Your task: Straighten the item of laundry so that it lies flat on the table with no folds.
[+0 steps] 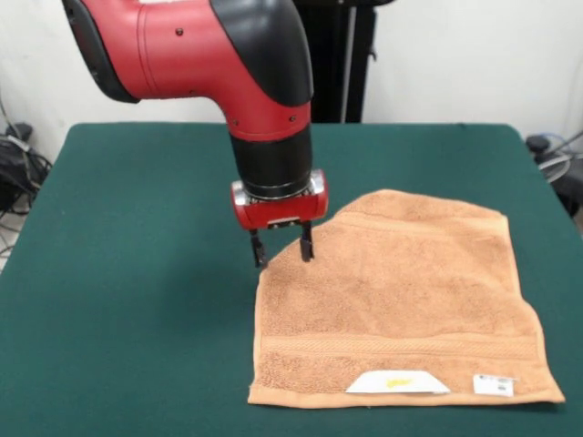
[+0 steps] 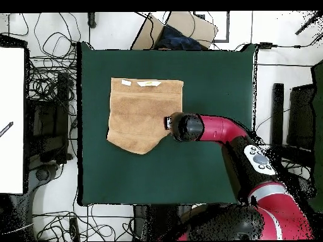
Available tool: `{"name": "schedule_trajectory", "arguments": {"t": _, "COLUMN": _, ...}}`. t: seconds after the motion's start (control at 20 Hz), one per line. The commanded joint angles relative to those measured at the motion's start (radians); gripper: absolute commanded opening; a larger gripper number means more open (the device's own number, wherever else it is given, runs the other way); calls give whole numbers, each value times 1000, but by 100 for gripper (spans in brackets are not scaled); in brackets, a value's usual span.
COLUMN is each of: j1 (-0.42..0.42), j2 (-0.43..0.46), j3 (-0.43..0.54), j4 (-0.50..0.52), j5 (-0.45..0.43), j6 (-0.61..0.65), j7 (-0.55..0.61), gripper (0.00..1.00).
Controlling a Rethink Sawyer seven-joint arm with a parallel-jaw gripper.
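1. Table (image 1: 118,273): plain dark-green cloth, bare across the whole left part in the front view, so there is free room on that side to draw fabric into.
2. Gripper (image 1: 282,246): hangs straight down from the red and black arm (image 1: 228,55), a little left of centre, right at the towel's far-left edge. Its two dark fingers (image 1: 307,244) stand apart, jaws open, nothing between them. One tip is over the towel, the other at the towel's border; I cannot tell whether either touches the cloth.
3. Towel (image 1: 401,309): tan terry, on the right half of the table, mostly spread. The near edge lies straight with two white tags (image 1: 397,383) along it. The far-left corner is missing from the outline; the edge runs diagonally there, so that corner looks folded under or over.
4. Judgement of the step: catch that turned corner and pull it out toward the far left. To do it well, lower until one finger slips beneath only the top layer, close on the edge itself, then drag low and slowly outward along the diagonal.
5. Risk: pinching both layers would shift the whole towel rather than open the fold.
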Motion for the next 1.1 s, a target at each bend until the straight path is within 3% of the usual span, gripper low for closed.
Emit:
{"name": "schedule_trajectory", "arguments": {"t": 0.05, "j1": 49, "j2": 24, "j3": -93, "j4": 99, "j5": -24, "j6": -66, "j7": 188, "gripper": 100}}
{"name": "schedule_trajectory", "arguments": {"t": 0.95, "j1": 95, "j2": 10, "j3": -143, "j4": 145, "j5": 18, "j6": -121, "j7": 223, "gripper": 100}}
{"name": "schedule_trajectory", "arguments": {"t": 1.1, "j1": 110, "j2": 43, "j3": -152, "j4": 132, "j5": 26, "j6": -156, "j7": 236, "gripper": 100}}
